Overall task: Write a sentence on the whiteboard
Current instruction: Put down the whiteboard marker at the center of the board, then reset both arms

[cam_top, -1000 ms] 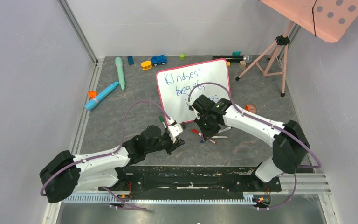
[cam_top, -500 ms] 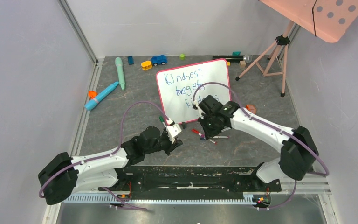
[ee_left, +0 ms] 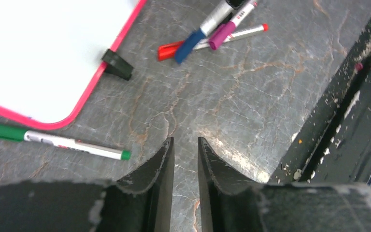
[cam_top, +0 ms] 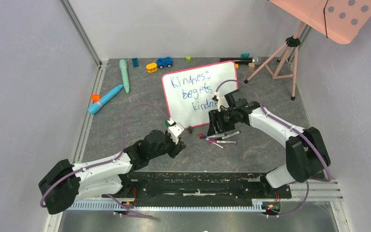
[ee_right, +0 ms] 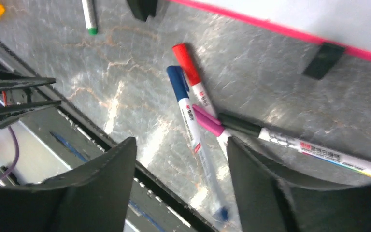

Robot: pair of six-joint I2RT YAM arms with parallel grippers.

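Observation:
The whiteboard (cam_top: 178, 108) with its pink-red frame stands tilted at mid-table. The sentence (cam_top: 189, 80) is in blue: "Kindness begets kindn", its end hidden by my right arm. My right gripper (ee_right: 181, 141) hovers open, just in front of the board's lower right corner. A blue marker (ee_right: 187, 113) lies on the table under its wide jaws, beside red (ee_right: 193, 77), pink (ee_right: 208, 123) and black (ee_right: 309, 149) markers. My left gripper (ee_left: 186, 142) is open by a narrow gap with nothing in it, low over bare table near the board's lower left corner (ee_left: 53, 123).
A green marker (ee_left: 53, 139) lies by the board's lower left corner, next to a black clip foot (ee_left: 117, 65). Toys line the back: a teal pen (cam_top: 105, 99), a mint tube (cam_top: 124, 75), a blue car (cam_top: 164, 62). A tripod (cam_top: 285, 58) stands back right.
My right gripper has swung right off the board's writing, opened, and let the blue marker drop among the other markers. The third line now shows more. My left gripper edged back-left.

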